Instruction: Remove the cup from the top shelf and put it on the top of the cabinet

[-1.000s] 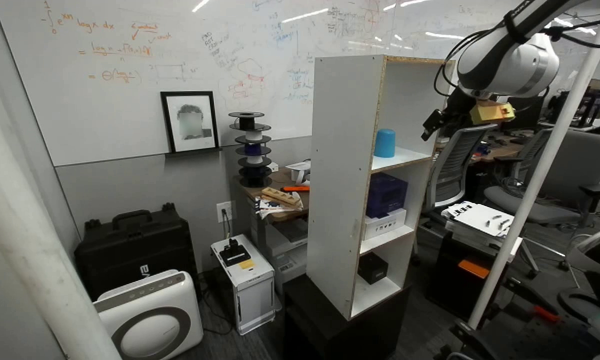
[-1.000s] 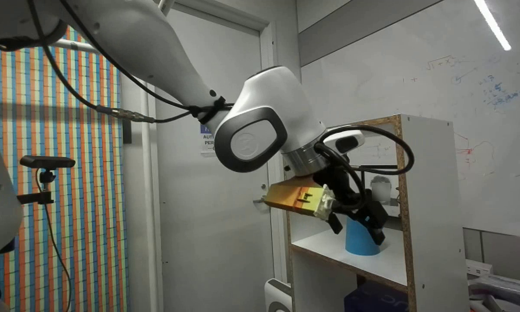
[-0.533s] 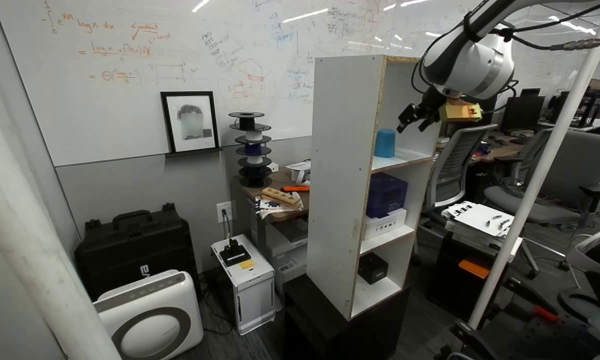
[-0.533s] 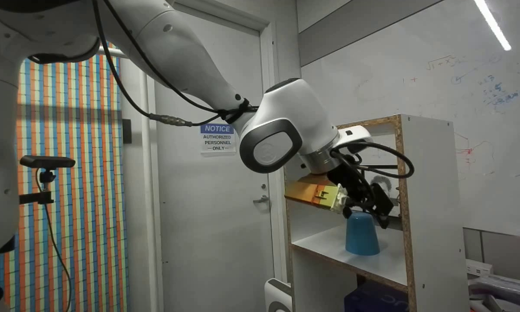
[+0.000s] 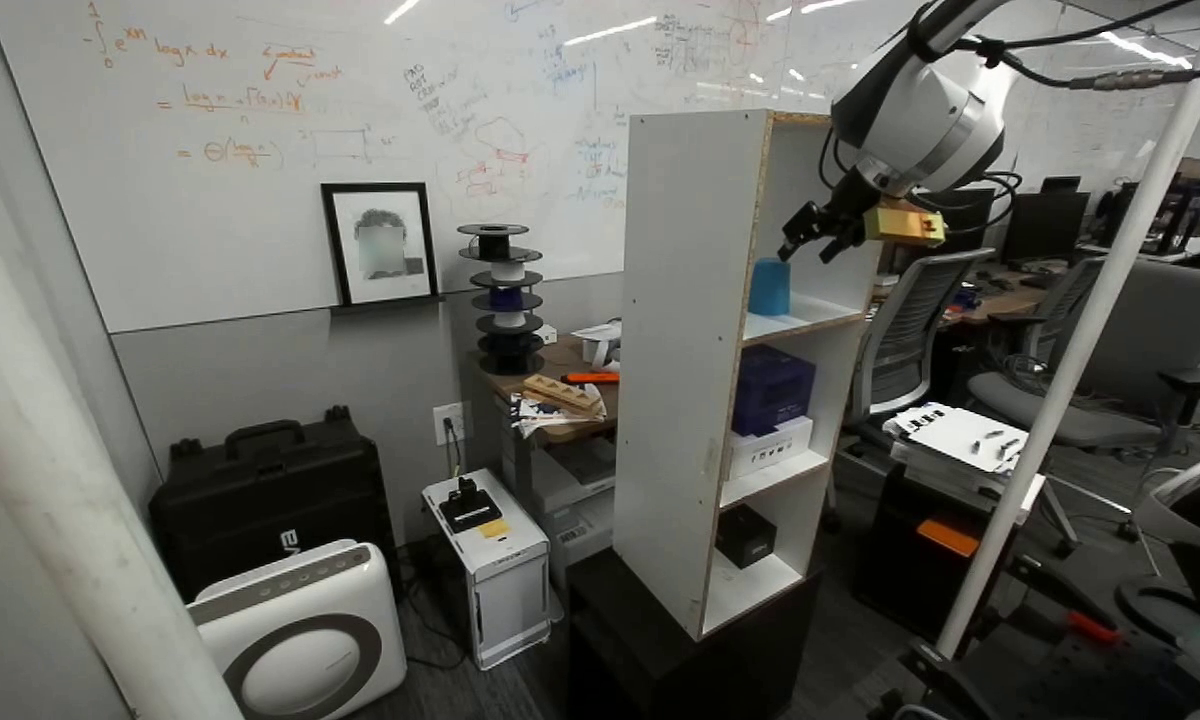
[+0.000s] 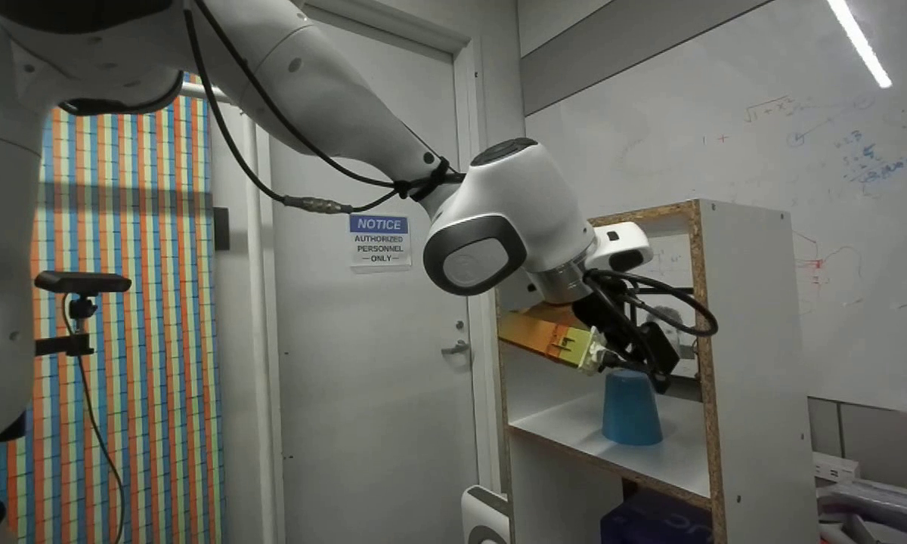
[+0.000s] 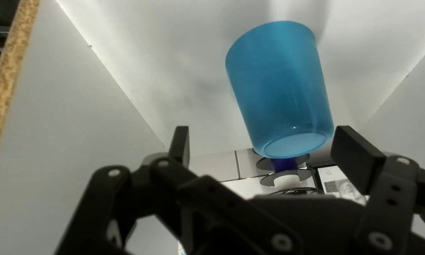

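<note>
"Closer to the blue cup: that's where the tool has shifted since a moment ago, as seen in an exterior view. The cup itself sits where it did."

"And how does the tool stand?"

"Wide. In the wrist view its fingers are spread well apart, with the cup showing between them. One finger is clear of the cup; the other looks just beside its closed end, and I can't tell whether that one touches."

"How is the cup placed?"

"Upside down, closed end up, on the top shelf of the cabinet. The tool is at its upper end."

"What sits past the tool?"

"An orange-and-yellow block, on the side of the tool away from the cup."

"And below the cup?"

"One level under it, a dark purple box rests on a white box. On the next level down sits a small black box."

"Farther out?"

"Beyond the cup, outside the cabinet, stands a stack of spools, and past that a framed picture. Behind the picture, as seen from the cup, is the whiteboard, written over in orange, red and blue."
</note>
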`<action>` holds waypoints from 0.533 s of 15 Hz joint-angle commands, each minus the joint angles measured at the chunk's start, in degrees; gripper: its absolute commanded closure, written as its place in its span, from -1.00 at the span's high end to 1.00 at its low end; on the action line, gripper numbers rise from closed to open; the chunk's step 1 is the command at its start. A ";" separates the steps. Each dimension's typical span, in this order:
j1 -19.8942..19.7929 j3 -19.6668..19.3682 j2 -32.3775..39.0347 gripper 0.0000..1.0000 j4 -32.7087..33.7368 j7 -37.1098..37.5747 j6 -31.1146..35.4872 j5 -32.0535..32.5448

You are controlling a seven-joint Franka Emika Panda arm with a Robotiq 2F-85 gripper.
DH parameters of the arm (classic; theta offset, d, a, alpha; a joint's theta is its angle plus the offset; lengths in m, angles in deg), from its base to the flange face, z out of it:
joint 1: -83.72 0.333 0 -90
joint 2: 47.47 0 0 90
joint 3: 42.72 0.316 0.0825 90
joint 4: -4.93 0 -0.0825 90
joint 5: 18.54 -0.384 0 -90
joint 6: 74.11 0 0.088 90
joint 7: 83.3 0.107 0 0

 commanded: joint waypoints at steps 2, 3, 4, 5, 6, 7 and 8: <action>-1.23 1.69 4.86 1.00 4.81 -6.97 0.03 -6.91; -1.39 2.12 5.52 1.00 5.35 -8.21 0.06 -8.42; -1.55 2.76 6.14 1.00 6.10 -9.68 0.61 -10.44; -1.74 3.31 6.65 1.00 6.74 -11.02 0.76 -12.21; -1.81 3.84 7.19 1.00 7.27 -12.43 1.21 -13.86; -1.90 4.29 7.73 1.00 7.80 -13.72 1.47 -15.22; -2.06 4.87 8.28 1.00 8.37 -15.35 2.02 -16.92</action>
